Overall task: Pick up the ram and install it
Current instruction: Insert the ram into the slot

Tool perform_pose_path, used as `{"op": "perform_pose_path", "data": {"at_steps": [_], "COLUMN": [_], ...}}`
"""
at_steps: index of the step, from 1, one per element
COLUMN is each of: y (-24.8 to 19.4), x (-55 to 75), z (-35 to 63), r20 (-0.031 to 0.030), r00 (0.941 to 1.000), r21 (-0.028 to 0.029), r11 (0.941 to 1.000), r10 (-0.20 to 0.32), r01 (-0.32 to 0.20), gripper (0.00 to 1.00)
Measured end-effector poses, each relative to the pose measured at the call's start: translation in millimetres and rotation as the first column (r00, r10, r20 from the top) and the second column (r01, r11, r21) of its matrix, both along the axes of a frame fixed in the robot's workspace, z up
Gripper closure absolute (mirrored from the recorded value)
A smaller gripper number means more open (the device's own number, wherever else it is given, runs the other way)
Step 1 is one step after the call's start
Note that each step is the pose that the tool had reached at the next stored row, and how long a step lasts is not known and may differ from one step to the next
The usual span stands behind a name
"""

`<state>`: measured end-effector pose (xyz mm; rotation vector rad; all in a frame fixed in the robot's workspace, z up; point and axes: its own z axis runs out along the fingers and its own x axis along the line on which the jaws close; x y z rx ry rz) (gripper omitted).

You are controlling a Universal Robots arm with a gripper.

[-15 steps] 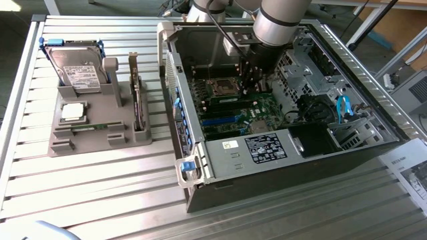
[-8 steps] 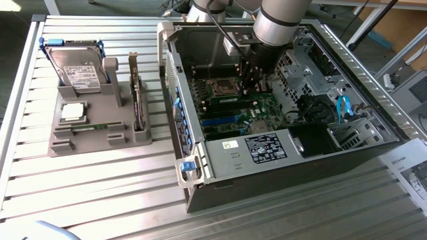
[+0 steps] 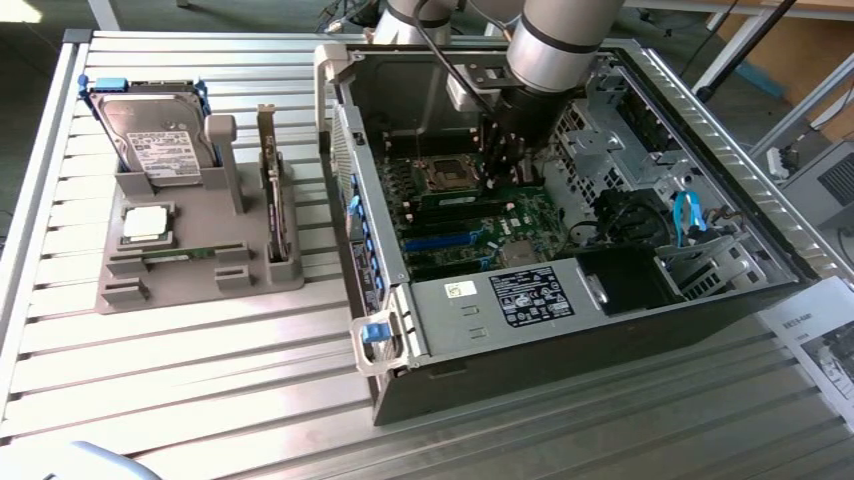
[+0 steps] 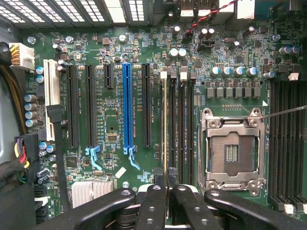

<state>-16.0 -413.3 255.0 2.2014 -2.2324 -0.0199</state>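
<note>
My gripper (image 4: 166, 191) is shut on the ram (image 4: 165, 134), a thin board seen edge-on as a pale gold line between the two black fingers (image 4: 152, 203). The ram stands upright and in line with the outermost of the dark memory slots (image 4: 180, 124) next to the empty processor socket (image 4: 232, 151). I cannot tell whether it touches the slot. In the exterior view the arm reaches down into the open computer case (image 3: 400, 330), and the gripper (image 3: 514, 175) hangs just over the motherboard (image 3: 494, 225) beside the socket. A second ram stick (image 3: 171, 256) lies in the grey holder (image 3: 174, 285).
The grey holder on the exterior view's left also carries a hard drive (image 3: 154, 135), a silver processor chip (image 3: 144, 222) and an upright expansion card (image 3: 274, 200). Inside the case are a blue card slot (image 4: 127, 105), black card slots, a power supply (image 3: 534, 295) and blue cables (image 3: 687, 215).
</note>
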Motion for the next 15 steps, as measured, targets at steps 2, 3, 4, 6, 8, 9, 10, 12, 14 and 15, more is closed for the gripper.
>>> {"op": "perform_pose_path", "data": {"at_steps": [2,3,4,6,8,9,10,12,14,15], "y": [0.0,0.0,0.0,0.0,0.0,0.0,0.0,0.0,0.0,0.0], "x": [-0.1,-0.1,-0.1,-0.1,-0.1,-0.1,0.2,1.6,2.8,2.8], "z": [-0.2,-0.2,-0.2,-0.2,-0.3,-0.3,-0.3,-0.3,-0.3,-0.3], "r20": [-0.0091,-0.0092,-0.0092,-0.0093,-0.0093,-0.0092,-0.0092,-0.0092,-0.0092,-0.0093], "r00": [1.0000,1.0000,1.0000,1.0000,1.0000,1.0000,1.0000,1.0000,1.0000,1.0000], "r21": [-0.0002,-0.0002,-0.0002,-0.0002,-0.0001,-0.0001,-0.0001,0.0000,0.0000,-0.0001], "r11": [1.0000,1.0000,1.0000,1.0000,1.0000,1.0000,1.0000,1.0000,1.0000,1.0000], "r10": [0.000,0.000,0.000,0.000,0.000,0.000,0.000,0.000,0.000,0.000], "r01": [0.000,0.000,0.000,0.000,0.000,0.000,0.000,0.000,0.000,0.000], "gripper": [0.88,0.88,0.88,0.88,0.88,0.88,0.88,0.88,0.88,0.88]}}
